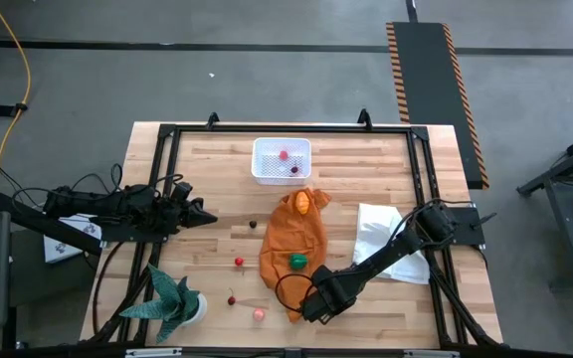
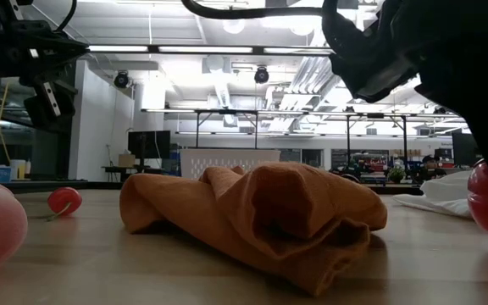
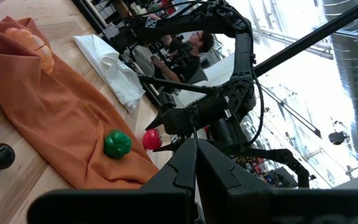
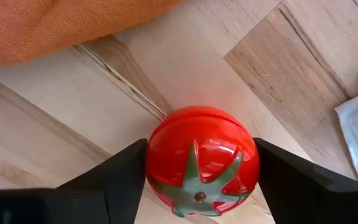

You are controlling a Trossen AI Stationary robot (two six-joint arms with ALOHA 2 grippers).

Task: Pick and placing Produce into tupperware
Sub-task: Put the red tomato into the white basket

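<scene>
Now the right tool (image 4: 199,171), spread wide, flanks a red tomato (image 4: 201,158), seemingly touching both sides.

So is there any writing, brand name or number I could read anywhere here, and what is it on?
None can be read.
The tupperware, the orange cloth and the red tomato between the right gripper's fingers carry no lettering.
Signs in the room behind the table are too blurred to read.

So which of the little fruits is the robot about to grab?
The red tomato with the green star top. It sits between the right gripper's open fingers on the wood by the orange cloth. The other fruits lie farther off.
</scene>
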